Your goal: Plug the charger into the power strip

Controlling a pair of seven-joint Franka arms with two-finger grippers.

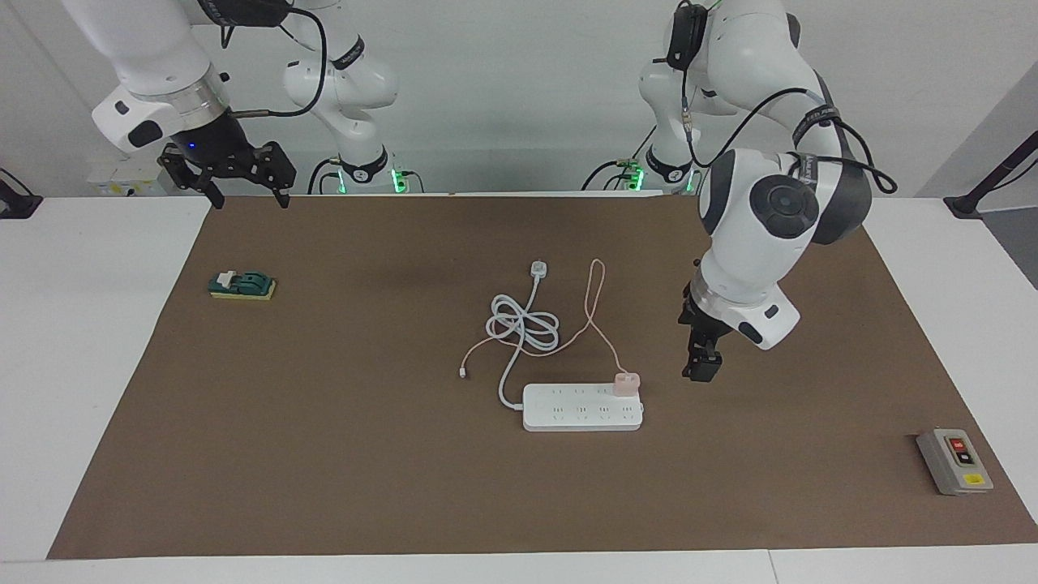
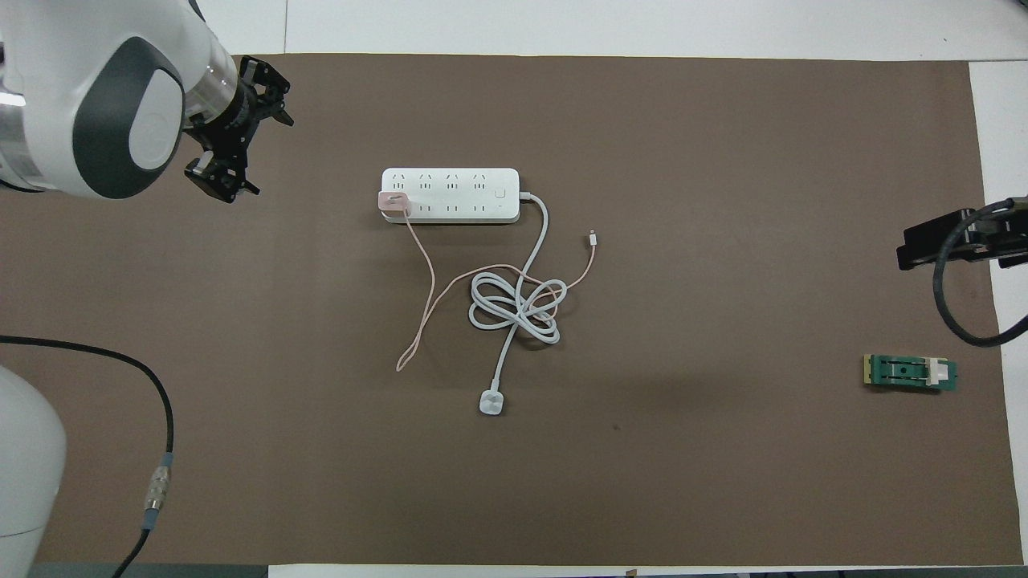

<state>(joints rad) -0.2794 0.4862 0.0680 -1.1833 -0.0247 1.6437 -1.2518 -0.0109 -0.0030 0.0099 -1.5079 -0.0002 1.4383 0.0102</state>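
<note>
Now left gripper (image 1: 702,367) wide open, empty, beside the power strip (image 1: 582,408) — charger (image 1: 625,383) plugged in — right gripper (image 1: 241,193) open, waiting.

The left arm comes in from its base, elbow high, its forearm bent down so the left gripper (image 1: 702,367) hangs in the air over the brown mat at the left arm's end of the tabletop, pointing downward, fingers (image 2: 218,181) spread apart and holding nothing. The right arm waits at its own end, wrist pointing down, with the right gripper (image 1: 247,196) raised above the mat's edge, fingers apart and empty.
</note>
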